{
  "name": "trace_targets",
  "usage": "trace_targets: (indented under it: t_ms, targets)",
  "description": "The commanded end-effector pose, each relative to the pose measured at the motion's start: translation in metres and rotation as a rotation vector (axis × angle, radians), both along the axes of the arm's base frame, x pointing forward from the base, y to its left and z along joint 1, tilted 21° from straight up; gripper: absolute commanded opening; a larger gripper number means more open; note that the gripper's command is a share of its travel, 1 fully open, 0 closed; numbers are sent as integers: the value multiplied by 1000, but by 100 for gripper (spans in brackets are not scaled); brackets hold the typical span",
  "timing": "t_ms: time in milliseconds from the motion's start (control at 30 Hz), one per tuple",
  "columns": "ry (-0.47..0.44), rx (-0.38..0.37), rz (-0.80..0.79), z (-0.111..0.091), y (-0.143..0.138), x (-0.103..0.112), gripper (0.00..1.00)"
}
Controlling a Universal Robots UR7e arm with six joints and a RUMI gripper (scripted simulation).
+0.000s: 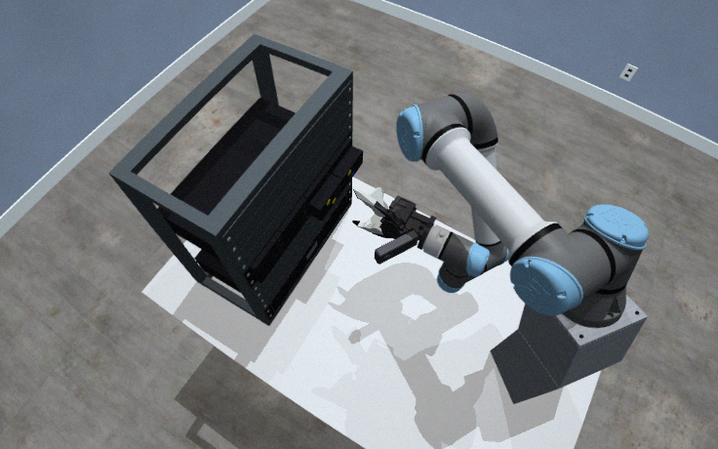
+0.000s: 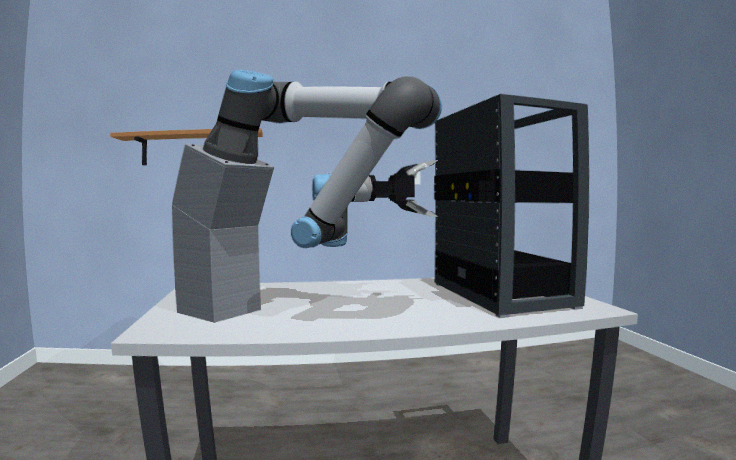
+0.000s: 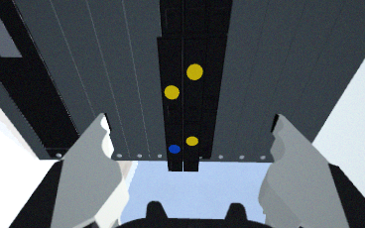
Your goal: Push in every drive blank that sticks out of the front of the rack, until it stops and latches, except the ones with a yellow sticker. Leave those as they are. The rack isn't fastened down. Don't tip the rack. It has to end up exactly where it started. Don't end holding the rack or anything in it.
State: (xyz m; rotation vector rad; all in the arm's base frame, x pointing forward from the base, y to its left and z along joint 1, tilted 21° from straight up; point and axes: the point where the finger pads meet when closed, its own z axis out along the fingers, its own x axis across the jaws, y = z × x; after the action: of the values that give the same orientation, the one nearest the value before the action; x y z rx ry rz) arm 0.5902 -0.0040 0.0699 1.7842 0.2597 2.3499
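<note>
My end effector, a black two-jaw gripper with pale grey fingers, is spread fully open and holds nothing. It points level at the front face of the dark grey open-frame metal rack, close to it. I cannot tell from the side view whether the fingertips touch the front.

The rack stands upright at the right end of the white rectangular surface, near its far right corner, with its front turned toward my grey block pedestal at the left end. From above, the rack sits over the surface's far edge region, and my end effector is just beside its front.

About halfway up the rack front is a row of black drive blanks. Through my wrist camera this row runs as a black strip straight ahead, centred between my two fingers. On it I see three round yellow stickers and one round blue sticker. From above, part of the row sticks out beyond the rack front, with yellow marks showing on it.

A brown wooden wall shelf hangs behind my pedestal.
</note>
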Motion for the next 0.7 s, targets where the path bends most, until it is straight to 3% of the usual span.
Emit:
trace_targets:
  t_ms: [0,667]
  targets:
    - [-1,0,-1,2,2,6,100]
    - [-1,0,-1,3,4,11,100]
